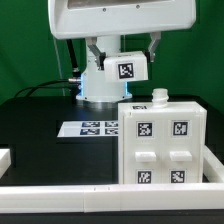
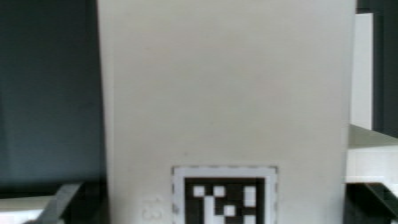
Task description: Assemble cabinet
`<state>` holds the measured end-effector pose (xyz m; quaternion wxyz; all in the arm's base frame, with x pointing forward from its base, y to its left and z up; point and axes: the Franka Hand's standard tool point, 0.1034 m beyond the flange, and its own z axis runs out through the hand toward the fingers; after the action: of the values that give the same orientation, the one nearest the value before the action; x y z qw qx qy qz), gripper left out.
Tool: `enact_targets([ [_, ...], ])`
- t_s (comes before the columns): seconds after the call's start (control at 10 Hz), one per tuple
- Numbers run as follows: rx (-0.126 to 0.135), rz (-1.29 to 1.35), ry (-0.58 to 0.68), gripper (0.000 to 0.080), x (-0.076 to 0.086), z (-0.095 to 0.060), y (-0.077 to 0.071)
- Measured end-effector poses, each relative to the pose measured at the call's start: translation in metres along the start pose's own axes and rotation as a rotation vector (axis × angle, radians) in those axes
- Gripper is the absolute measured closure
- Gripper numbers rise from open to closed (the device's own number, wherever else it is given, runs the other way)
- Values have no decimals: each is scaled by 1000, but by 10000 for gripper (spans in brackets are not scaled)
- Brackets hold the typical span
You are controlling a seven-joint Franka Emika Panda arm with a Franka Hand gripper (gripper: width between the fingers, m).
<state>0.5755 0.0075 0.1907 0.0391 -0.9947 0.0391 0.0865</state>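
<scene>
The white cabinet shell stands at the exterior view's right. Its front shows several black-and-white tags and drawer blocks, and a small round knob sits on its top. My gripper hangs high over the back of the table, left of and above the cabinet. It is shut on a white tagged panel. In the wrist view this panel fills the middle of the picture, with its tag showing. My fingertips show at the panel's two sides there, low in the picture.
The marker board lies flat on the black table, left of the cabinet. A white rail runs along the table's front edge, with a short white piece at the left. The arm's base stands behind the marker board.
</scene>
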Motion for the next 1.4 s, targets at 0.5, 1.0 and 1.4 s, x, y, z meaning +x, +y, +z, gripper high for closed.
enact_targets([
  [0.5,-4,-10,13,240,24,1,-32],
  [1.0,-10,-27,18,240,40,10,-47],
  [1.4,-11,-32,15,240,39,20,-50],
])
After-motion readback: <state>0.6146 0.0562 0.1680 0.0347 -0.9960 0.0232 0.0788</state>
